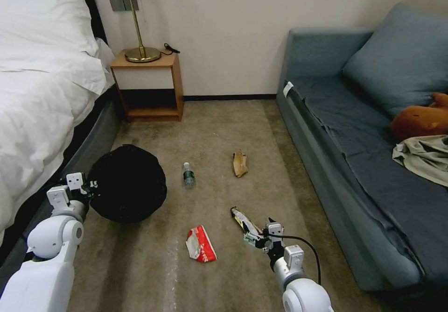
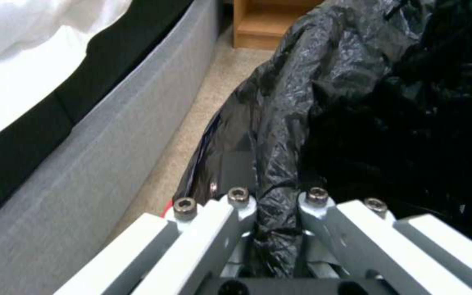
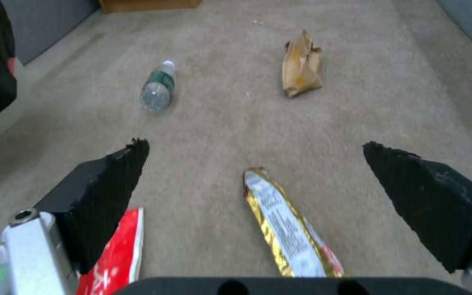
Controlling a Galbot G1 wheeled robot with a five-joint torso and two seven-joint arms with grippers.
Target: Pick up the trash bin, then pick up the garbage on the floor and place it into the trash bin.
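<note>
Carpet [image 1: 219, 130] runs between a bed [image 1: 42, 97] on the robot's left and a blue sofa [image 1: 354, 162] on its right, with a wooden nightstand [image 1: 147, 85] against the far wall. The trash bin [image 1: 127, 183] sits at the bed's foot side, but its red body is mostly hidden: from the head view it shows as a rounded mass of crinkly black bag, and its opening cannot be made out. The left gripper [image 1: 86, 188] is at the bin's edge nearest the bed, and in the left wrist view its fingers [image 2: 236, 164] are pinched tight on a fold of the black bag over the rim [image 2: 280, 164]; the fingertips are mostly buried in plastic.

The right gripper [image 1: 255, 237] is low over the floor with its jaws spread wide and nothing between them. In its wrist view the two black pads [image 3: 110, 180] flank the yellow-and-dark snack wrapper [image 3: 288, 225], whose near end is cut off by the gripper's body; the pads do not touch the carpet. In the head view the gripper covers the wrapper's nearer half [image 1: 241, 218].

The red-and-white wrapper [image 1: 200, 244] lies just beside it toward the robot's left, partly hidden behind a pad in the right wrist view [image 3: 113, 262]. Farther off, the small clear bottle [image 1: 188, 175] with its green label lies on its side near the bin, and the crumpled brown paper bag [image 1: 240, 163] lies apart from it toward the sofa.
</note>
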